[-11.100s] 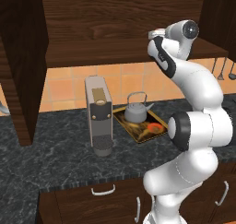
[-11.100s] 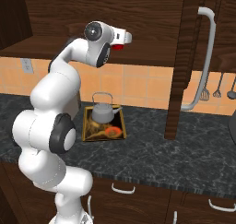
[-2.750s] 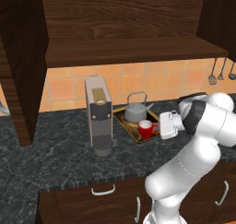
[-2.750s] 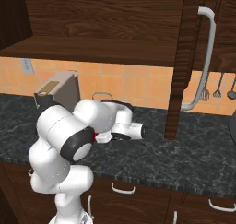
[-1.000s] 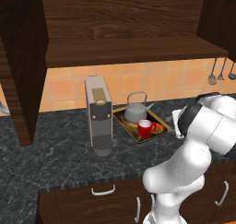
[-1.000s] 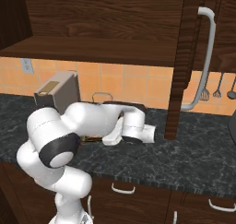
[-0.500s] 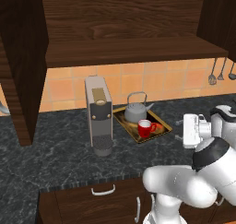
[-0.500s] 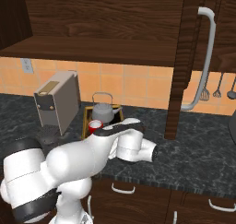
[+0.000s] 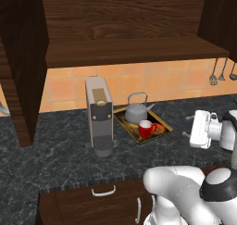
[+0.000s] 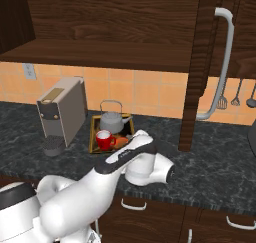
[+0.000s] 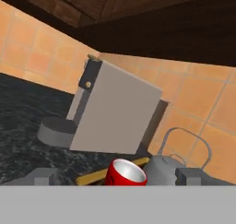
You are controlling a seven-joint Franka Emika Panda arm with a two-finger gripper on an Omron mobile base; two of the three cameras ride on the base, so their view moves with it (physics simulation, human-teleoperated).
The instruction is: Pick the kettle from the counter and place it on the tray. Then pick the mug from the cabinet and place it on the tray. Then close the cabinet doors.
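Observation:
The grey kettle [image 9: 137,111] and the red mug [image 9: 146,128] both stand on the gold-rimmed tray [image 9: 162,127] on the dark counter [image 9: 60,159]. My gripper [image 9: 186,127] hovers to the right of the tray, apart from it, pointing back toward it. In the hand view its tips stand wide apart with nothing held: open. That view looks at the mug [image 11: 125,172], the kettle [image 11: 166,170] and a strip of tray rim [image 11: 99,174]. The cabinet shelf [image 9: 129,50] is bare. The left door [image 9: 23,66] and right door [image 10: 200,62] stand open.
A tall grey coffee machine [image 9: 98,110] stands just left of the tray. Utensils [image 10: 235,99] hang on the tiled wall at the right. The right door's silver bar handle [image 10: 227,62] juts out above the counter. Drawers with curved handles [image 9: 103,191] run below the counter edge.
The mug went from the cabinet to the tray and was let go. Since then the hand has drawn back to the right of the tray, and the arm has swung low.

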